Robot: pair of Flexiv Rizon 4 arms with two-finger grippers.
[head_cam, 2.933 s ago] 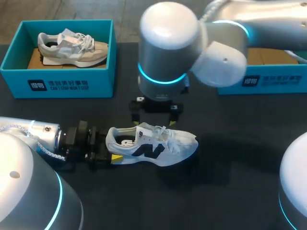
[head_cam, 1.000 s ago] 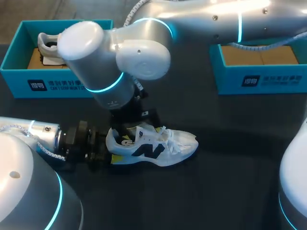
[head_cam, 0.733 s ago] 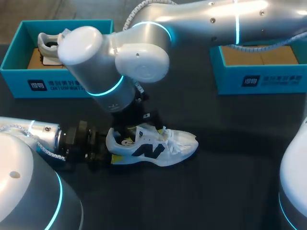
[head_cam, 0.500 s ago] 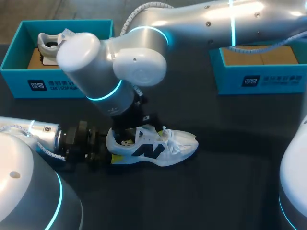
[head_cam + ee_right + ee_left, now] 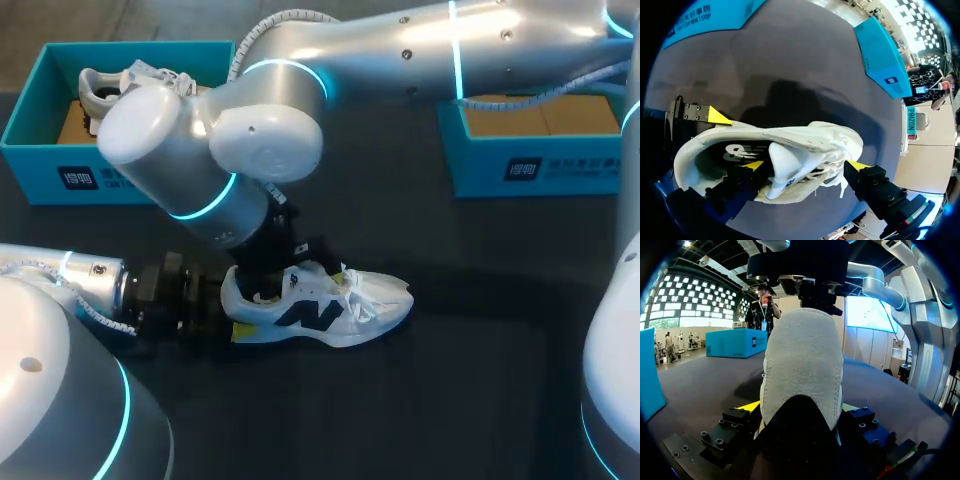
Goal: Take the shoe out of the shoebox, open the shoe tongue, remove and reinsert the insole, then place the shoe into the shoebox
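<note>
White mesh sneaker (image 5: 325, 305) sits on its sole on the dark worktop (image 5: 480, 400), well apart from the teal cardboard shoebox (image 5: 530, 165) at the far right. Your left fingers (image 5: 751, 406) are clenched on its heel, one on each side, holding it level. Your right arm crosses from the right and tips steeply down over the collar. Its fingers (image 5: 858, 165) are spread wide, one inside the opening and one outside by the laces, with the padded white tongue (image 5: 782, 162) loose between them. This looks like the tongue-opening step. Next you would close on the tongue and draw it toward the toe to bare the dark printed insole (image 5: 735, 152), while the left grip resists.
</note>
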